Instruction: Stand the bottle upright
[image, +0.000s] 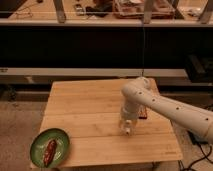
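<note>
The gripper (126, 125) hangs low over the right-middle of the counter (85, 115), fingers spread and holding nothing, the small whitish bottle (128, 132) seemingly right beneath them (lying or standing, I can't tell), so the uprighting looks unfinished.

No legible text, label, brand, number or sign anywhere in view.

1. White arm (165, 107): thick tubular segments, rounded elbow joint, row of small dark dots along the forearm.
2. Pale whitish hand (126, 129): narrow, at the arm's end, over the tabletop (85, 115), right of centre.
</note>
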